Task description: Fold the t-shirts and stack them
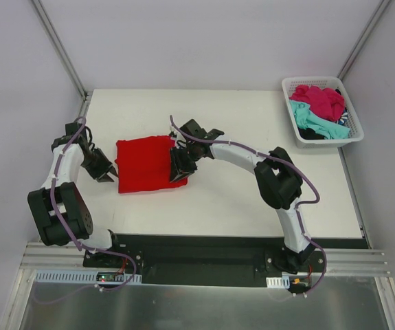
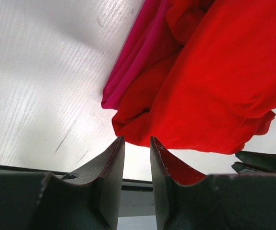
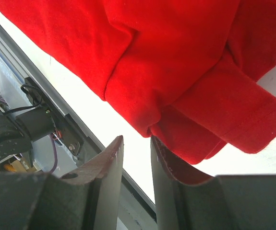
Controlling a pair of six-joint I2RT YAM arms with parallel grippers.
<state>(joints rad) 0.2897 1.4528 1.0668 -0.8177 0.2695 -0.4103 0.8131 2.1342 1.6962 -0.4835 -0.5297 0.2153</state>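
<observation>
Red t-shirt (image 1: pixel 145 165) lies folded into a rough rectangle on the white table (image 1: pixel 252 199), left of centre, between the two grippers. Left gripper (image 1: pixel 106 172) sits at the shirt's left edge, tips well above the table. In its wrist view the fingers (image 2: pixel 113 163) stand a narrow gap apart with only bare table showing between them, so it's released and holding nothing. The bunched red hem is just ahead of the tips, not between them. A magenta-pink t-shirt (image 2: pixel 138 57) peeks out along the red one's edge in that view, apparently underneath. Right gripper (image 1: pixel 181 167) is at the shirt's right edge, over the cloth in the top view. Its wrist view shows the same narrow gap with table visible through it and no cloth pinched. A folded corner and sleeve of the red shirt lie just past the tips, nearest the right-hand finger; can't tell whether it touches. White lattice basket (image 1: pixel 312 80) is at the far right corner, well apart, with a magenta t-shirt (image 1: pixel 321 100), a teal t-shirt (image 1: pixel 310 122) and a dark garment (image 1: pixel 312 135) piled in it.
</observation>
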